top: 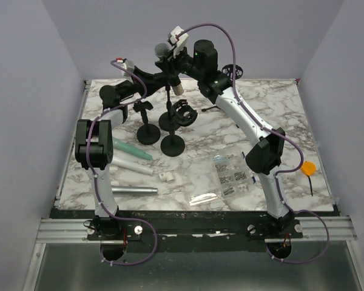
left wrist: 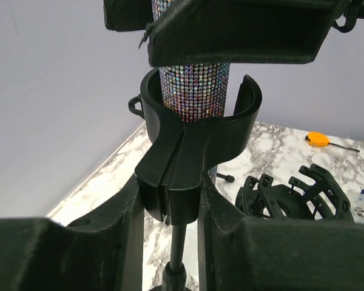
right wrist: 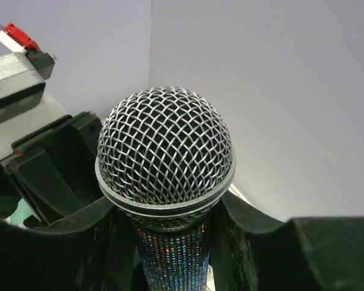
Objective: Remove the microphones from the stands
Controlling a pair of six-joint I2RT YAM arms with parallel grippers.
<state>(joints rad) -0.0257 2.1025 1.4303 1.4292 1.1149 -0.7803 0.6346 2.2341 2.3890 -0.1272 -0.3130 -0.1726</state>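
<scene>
The microphone has a silver mesh head (top: 162, 50) and a glittery body (left wrist: 194, 91). It stands upright in the black clip (left wrist: 194, 130) of the stand, whose round base (top: 173, 144) rests on the marble table. My right gripper (right wrist: 170, 242) is shut on the microphone body just below the head (right wrist: 165, 151). My left gripper (left wrist: 170, 200) is shut on the lower block of the clip, above the thin pole. In the top view the right gripper (top: 173, 60) sits above the left gripper (top: 167, 77).
A second short stand (top: 149, 134) and a black shock mount (top: 183, 115) stand beside the base. Green and white tubes (top: 132, 150), a metal rod (top: 135, 191), bags of small parts (top: 232, 174) and an orange tape measure (top: 308, 168) lie on the table.
</scene>
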